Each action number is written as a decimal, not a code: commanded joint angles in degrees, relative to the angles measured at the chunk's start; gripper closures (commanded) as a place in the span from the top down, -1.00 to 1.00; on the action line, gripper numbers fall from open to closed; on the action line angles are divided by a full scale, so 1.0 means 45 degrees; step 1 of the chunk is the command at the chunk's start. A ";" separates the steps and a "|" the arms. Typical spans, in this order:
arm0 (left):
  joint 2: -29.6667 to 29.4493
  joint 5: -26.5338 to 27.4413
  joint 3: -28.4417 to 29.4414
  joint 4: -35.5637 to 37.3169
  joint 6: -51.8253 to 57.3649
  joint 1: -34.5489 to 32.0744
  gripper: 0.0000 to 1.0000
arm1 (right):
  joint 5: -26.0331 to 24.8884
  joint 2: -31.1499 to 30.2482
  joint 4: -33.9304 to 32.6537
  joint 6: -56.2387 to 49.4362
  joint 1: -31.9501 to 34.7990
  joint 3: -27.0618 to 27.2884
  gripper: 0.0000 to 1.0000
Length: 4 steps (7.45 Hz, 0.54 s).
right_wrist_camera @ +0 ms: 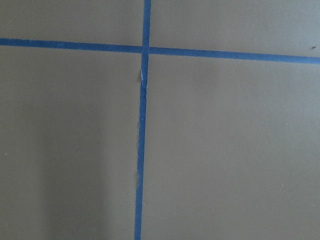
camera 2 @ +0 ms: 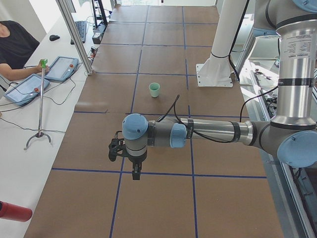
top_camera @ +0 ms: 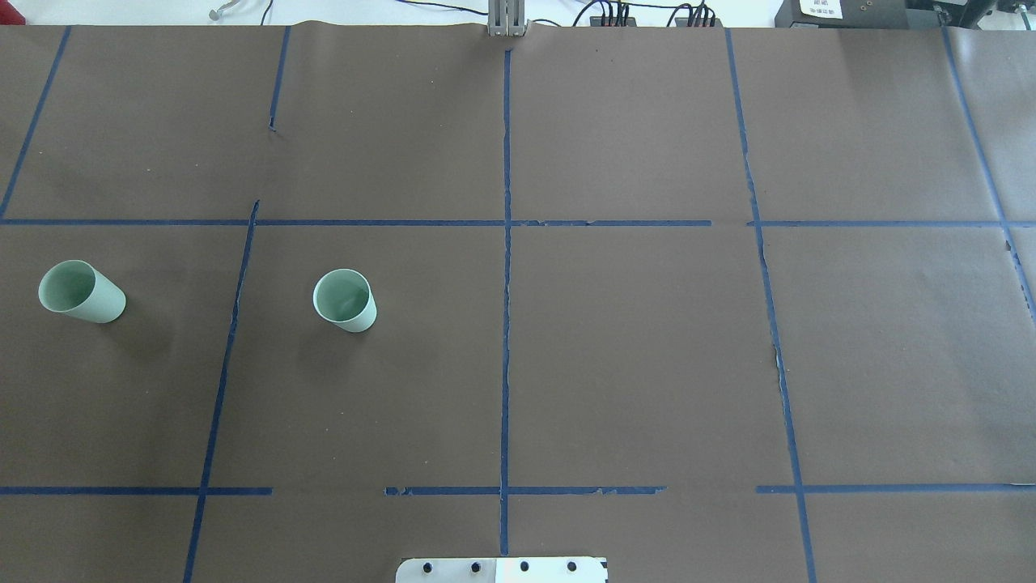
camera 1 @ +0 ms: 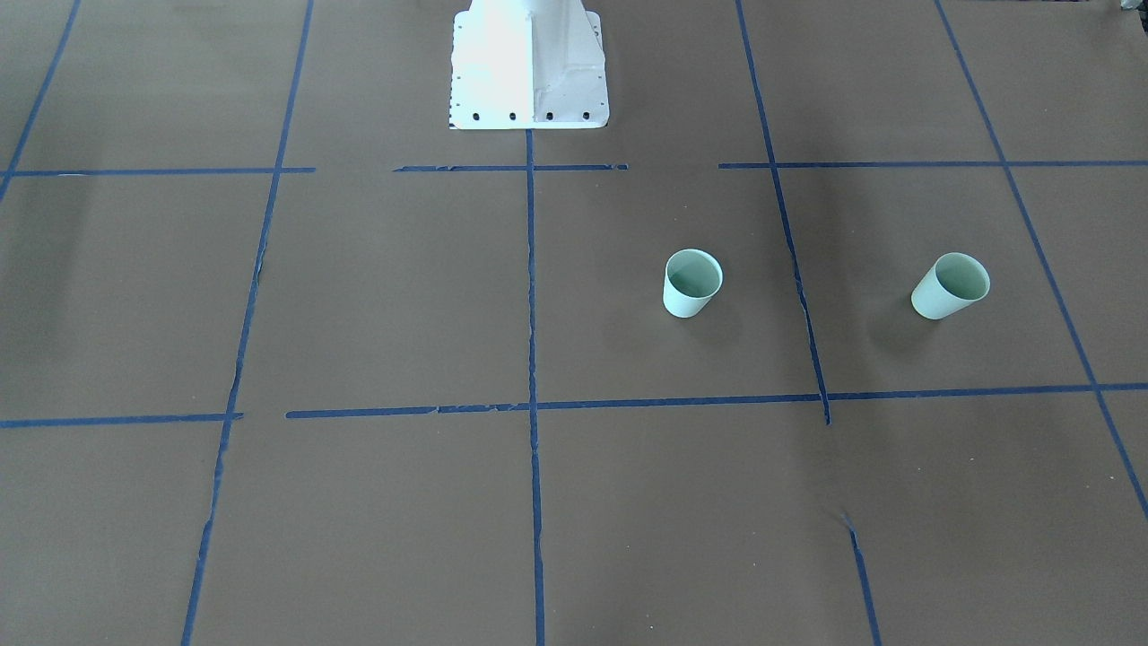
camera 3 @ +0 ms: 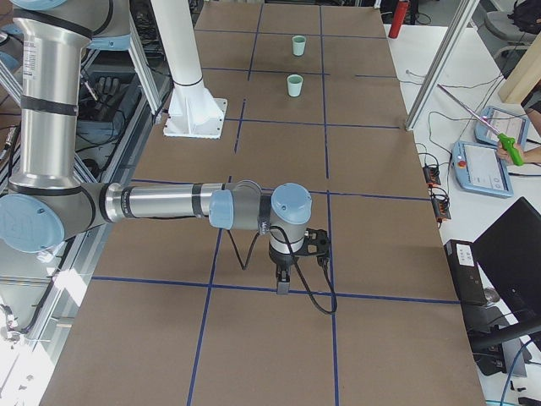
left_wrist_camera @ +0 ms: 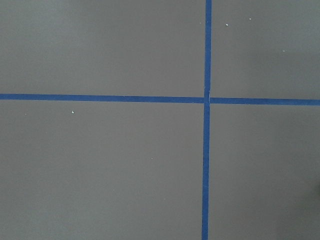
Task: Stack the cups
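- The table (top_camera: 631, 348) is covered edge to edge in brown paper, marked into large squares by blue tape lines (top_camera: 506, 324); the tape is torn or broken in a few places.
- The white base plate (top_camera: 502, 569) of the robot's column sits at 6 o'clock in the overhead view, on the centre tape line.
- The inner cup (top_camera: 346, 300) stands mouth up on the paper at about 9 o'clock from the table's middle, in the square just left of the centre line.
- The outer cup (top_camera: 81, 292) stands mouth up farther out along the same 9 o'clock direction, near the table's left edge. One tape line runs between the two cups, which are well apart and unstacked.
- Both cups are pale mint green with a slightly darker inside, and nothing touches them.
- The left gripper (camera 2: 136, 172) hangs pointing down over a tape line, away from both cups. It shows only in the left side view, so I cannot tell whether its jaws are parted or closed.
- The right gripper (camera 3: 283, 283) hangs pointing down near a tape crossing at the other end of the table, and I cannot tell its jaw state either.
- Both wrist cameras show only brown paper and a tape crossing.
- Beside the table runs a white desk (camera 2: 29, 129) with two tablets (camera 2: 62, 68), and a seated person (camera 2: 15, 44) in a black shirt.
- Cables (top_camera: 639, 12) lie along the table's far edge, at 12 o'clock in the overhead view.
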 commanded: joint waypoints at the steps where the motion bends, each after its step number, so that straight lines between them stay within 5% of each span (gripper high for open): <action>1: -0.0019 -0.0002 -0.0030 0.0007 0.0035 0.0000 1.00 | 0.0000 0.0000 0.0000 0.0000 0.0000 0.0000 1.00; 4: -0.0019 -0.0373 -0.0167 -0.0167 0.0113 0.0000 1.00 | 0.0000 0.0000 0.0000 0.0000 -0.0019 0.0000 1.00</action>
